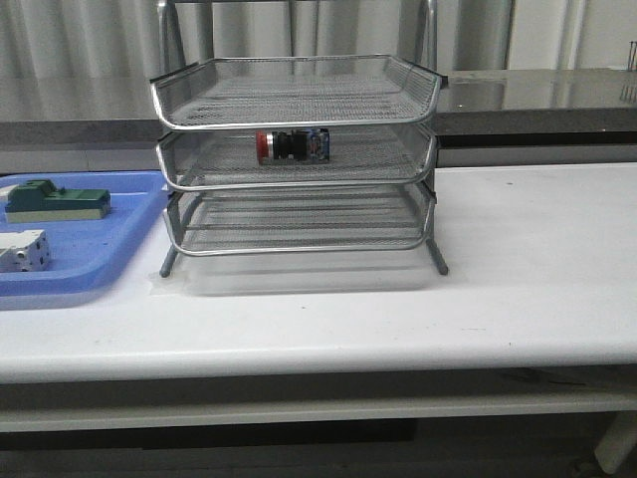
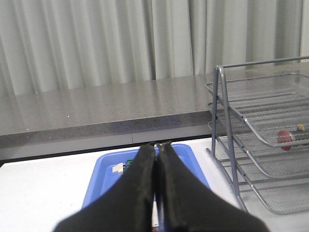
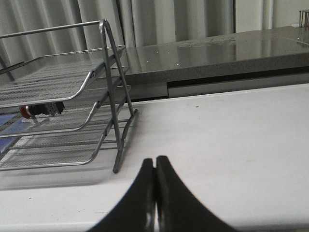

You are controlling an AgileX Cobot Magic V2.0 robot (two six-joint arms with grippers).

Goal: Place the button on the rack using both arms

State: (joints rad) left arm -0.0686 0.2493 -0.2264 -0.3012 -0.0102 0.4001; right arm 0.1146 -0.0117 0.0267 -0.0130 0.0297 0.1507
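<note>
White bench [image 1: 518, 279] carries the rack [image 1: 299, 100]; the button [image 1: 292, 145] lies in tier 2. Left pincer [image 2: 155, 147] and right pincer [image 3: 155, 162] are closed, empty; keep them clear of the rack.

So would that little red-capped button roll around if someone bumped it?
Probably: the button lies on its side on the rack's middle tray, and its body looks round. The mesh floor and raised rim would likely stop it. It seems rigid.
</note>
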